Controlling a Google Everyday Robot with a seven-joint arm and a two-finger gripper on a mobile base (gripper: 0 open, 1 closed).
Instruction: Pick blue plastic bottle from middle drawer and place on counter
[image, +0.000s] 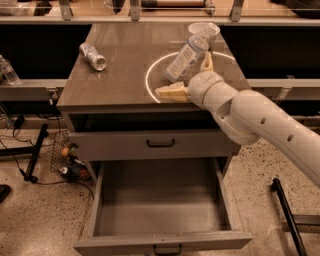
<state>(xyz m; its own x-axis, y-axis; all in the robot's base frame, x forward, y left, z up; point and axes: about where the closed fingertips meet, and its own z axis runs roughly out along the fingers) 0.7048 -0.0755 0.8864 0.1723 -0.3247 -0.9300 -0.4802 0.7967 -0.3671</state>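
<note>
Claw (183, 73) hangs spread wide near the counter's (125, 75) front right edge, grasping nothing. Between its fingers the blue plastic bottle (186, 54) tilts, cap toward the white bowl (196, 27) by the back right corner. Middle drawer (160, 200) stands open.

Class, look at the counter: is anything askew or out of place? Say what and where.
Yes. The blue plastic bottle tilts steeply on the counter, cap toward the bowl, instead of standing upright. The gripper is at its base, jaws open either side.
</note>
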